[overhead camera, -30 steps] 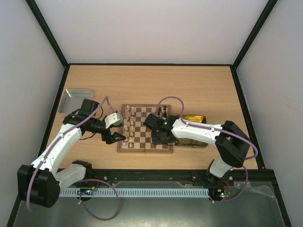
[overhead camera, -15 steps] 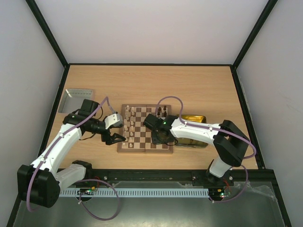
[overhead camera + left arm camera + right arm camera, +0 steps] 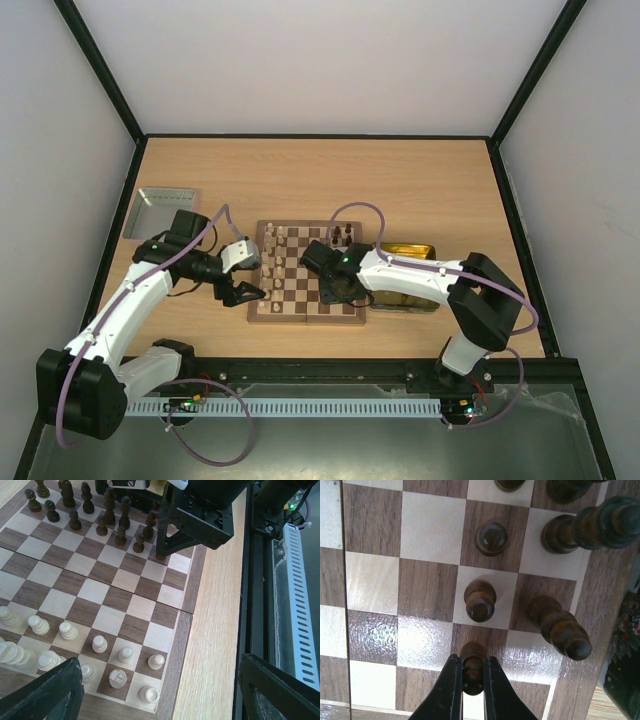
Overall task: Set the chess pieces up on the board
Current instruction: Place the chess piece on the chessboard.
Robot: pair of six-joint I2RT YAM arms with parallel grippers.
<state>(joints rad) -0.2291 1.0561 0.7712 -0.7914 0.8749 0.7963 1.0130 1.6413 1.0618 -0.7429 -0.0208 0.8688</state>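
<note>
The board (image 3: pixel 300 302) lies mid-table. Cream chess pieces (image 3: pixel 124 654) stand in rows along its left side, dark ones (image 3: pixel 121 535) along its right. My right gripper (image 3: pixel 473 680) is shut on a dark pawn (image 3: pixel 473 664), held low over a dark square in the near right corner, in line with two standing dark pawns (image 3: pixel 480 599). From the left wrist view this same gripper (image 3: pixel 162 552) reaches down to the board's far corner. My left gripper (image 3: pixel 160 680) hangs open and empty above the near left corner, over a cream rook (image 3: pixel 149 694).
A silver metal tray (image 3: pixel 165 210) sits at the far left of the table. A yellow tray (image 3: pixel 412 250) lies right of the board, partly under the right arm. A black rail (image 3: pixel 255 580) runs along the table's near edge.
The right arm has edged slightly left over the board with the pawn still gripped. The left gripper has barely moved.
</note>
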